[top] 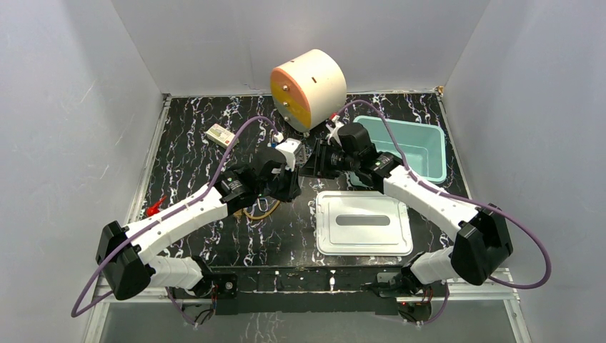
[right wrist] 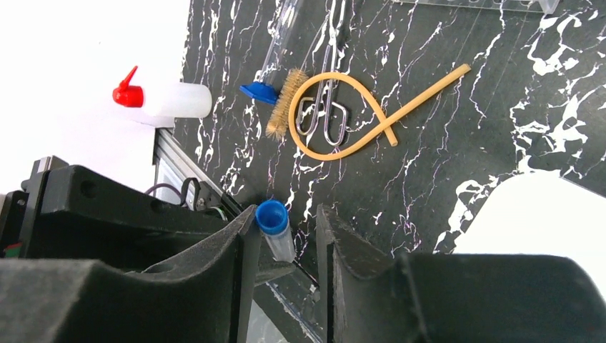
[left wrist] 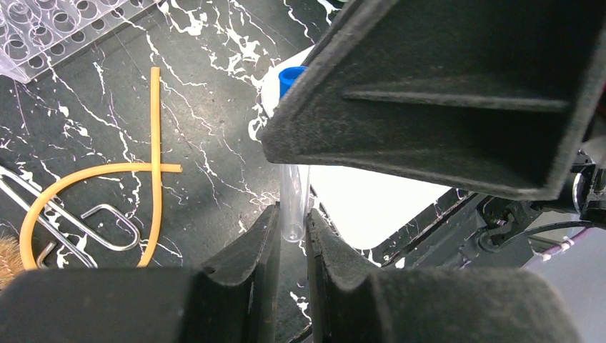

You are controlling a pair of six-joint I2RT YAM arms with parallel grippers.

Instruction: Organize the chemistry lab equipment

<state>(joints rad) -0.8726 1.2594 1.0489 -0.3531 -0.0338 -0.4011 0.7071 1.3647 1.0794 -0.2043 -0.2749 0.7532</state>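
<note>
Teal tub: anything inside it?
The tub shows only bare floor; the right arm hides its near-left corner, so that part is unknown.

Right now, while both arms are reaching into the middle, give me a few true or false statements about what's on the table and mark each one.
1. The white lid is on the teal tub. False: it lies flat on the table, apart from the tub.
2. A blue-capped tube sits between the fingers of the left gripper. True.
3. The tan tubing lies inside the tub. False: it lies looped on the table.
4. The squeeze bottle has a red nozzle. True.
5. The round cabinet stands at the table's near edge. False: it stands at the far edge.
</note>
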